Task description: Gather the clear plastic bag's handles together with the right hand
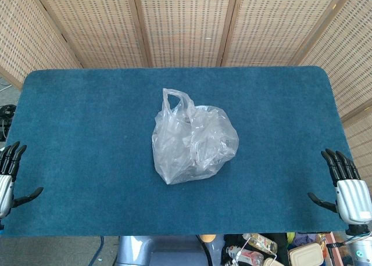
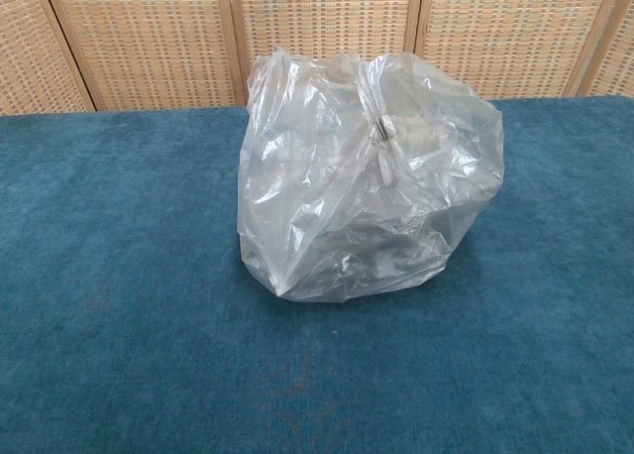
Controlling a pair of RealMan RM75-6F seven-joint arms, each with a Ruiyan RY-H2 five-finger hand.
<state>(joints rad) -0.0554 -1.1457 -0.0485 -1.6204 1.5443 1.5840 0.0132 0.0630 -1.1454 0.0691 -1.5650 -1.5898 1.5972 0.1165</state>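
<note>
A clear plastic bag (image 1: pixel 193 142) sits crumpled and puffed up in the middle of the blue table (image 1: pixel 87 121); the chest view shows the clear plastic bag (image 2: pixel 367 176) close up. One handle loop (image 1: pixel 172 99) stands up at its far left side; a second handle is hard to make out among the folds. My right hand (image 1: pixel 347 187) hovers at the table's near right corner, fingers spread, holding nothing, far from the bag. At the near left edge my left hand (image 1: pixel 9 176) is also open and empty. Neither hand shows in the chest view.
Woven wicker screens (image 1: pixel 186 22) stand behind the table. Below the front edge lie bottles and food containers (image 1: pixel 273 251) on the floor. Bare blue cloth surrounds the bag on all sides.
</note>
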